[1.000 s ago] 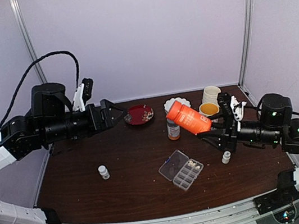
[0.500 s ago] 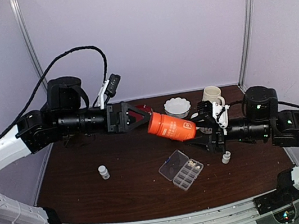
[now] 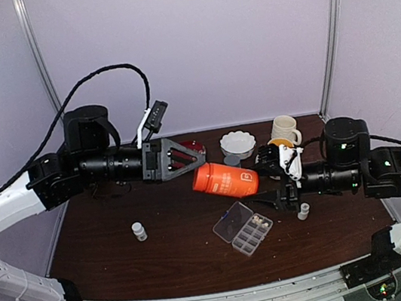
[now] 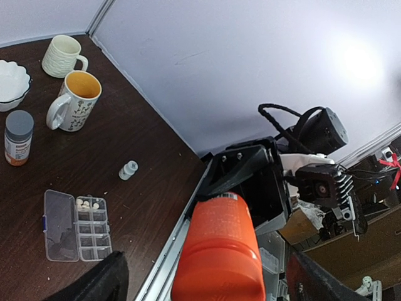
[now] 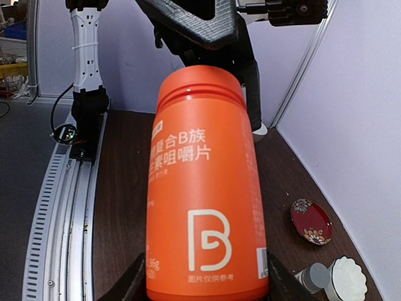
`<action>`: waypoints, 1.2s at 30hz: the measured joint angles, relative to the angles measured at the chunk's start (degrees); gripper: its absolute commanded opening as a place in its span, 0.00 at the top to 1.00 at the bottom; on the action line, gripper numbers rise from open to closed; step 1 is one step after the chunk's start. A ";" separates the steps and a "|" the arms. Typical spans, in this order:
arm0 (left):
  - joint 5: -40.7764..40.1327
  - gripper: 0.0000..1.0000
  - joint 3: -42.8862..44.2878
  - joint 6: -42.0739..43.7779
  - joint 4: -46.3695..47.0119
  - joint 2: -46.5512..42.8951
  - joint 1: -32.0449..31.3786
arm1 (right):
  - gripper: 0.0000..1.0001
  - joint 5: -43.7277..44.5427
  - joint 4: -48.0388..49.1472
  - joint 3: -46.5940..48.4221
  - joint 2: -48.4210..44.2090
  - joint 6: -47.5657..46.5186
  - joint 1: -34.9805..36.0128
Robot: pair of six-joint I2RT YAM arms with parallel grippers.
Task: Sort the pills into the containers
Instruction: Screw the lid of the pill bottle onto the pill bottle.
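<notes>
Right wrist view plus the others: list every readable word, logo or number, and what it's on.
"合B族": upper line of white print on the orange plastic bottle; characters before it are unclear.
"咀嚼片": the line below, same bottle.
"B": large white logo lower on that bottle.
Small print under the logo and at the bottle's lower left: too blurred.
Label on the grey-capped amber bottle and dark marks on the yellow-lined white mug: too small to read.

place: robot lab cell | shown by: white panel walls (image 3: 191, 45), aluminium posts (image 3: 331, 23), dark table (image 3: 175, 231)
</notes>
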 measured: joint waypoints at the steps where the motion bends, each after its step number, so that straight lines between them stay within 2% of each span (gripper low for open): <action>1: 0.33 0.17 -0.07 -0.17 -0.04 0.00 0.00 | 1.00 0.31 -0.22 0.20 0.02 -0.24 0.13; 6: 1.66 0.20 -0.46 -0.90 -0.02 0.02 0.00 | 1.00 1.90 -0.85 1.14 0.07 -1.11 0.24; 12: 2.73 0.40 -0.52 -1.27 -0.07 0.02 0.00 | 1.00 3.34 -1.42 1.81 0.48 -1.40 0.24; 14: 2.97 0.43 -0.55 -1.33 -0.15 0.02 0.00 | 1.00 3.50 -1.44 1.81 0.72 -1.40 0.35; 24: 4.13 0.44 -0.55 -1.33 -0.52 1.07 0.52 | 1.00 4.20 -3.48 2.54 1.16 -1.27 0.35; 32: 5.49 0.25 -0.55 -0.94 -1.38 1.53 0.37 | 1.00 4.24 -3.54 2.56 1.53 -0.63 0.46; 36: 6.16 0.28 -0.55 -0.81 -1.49 1.62 0.35 | 1.00 4.26 -3.54 2.56 1.66 -0.48 0.48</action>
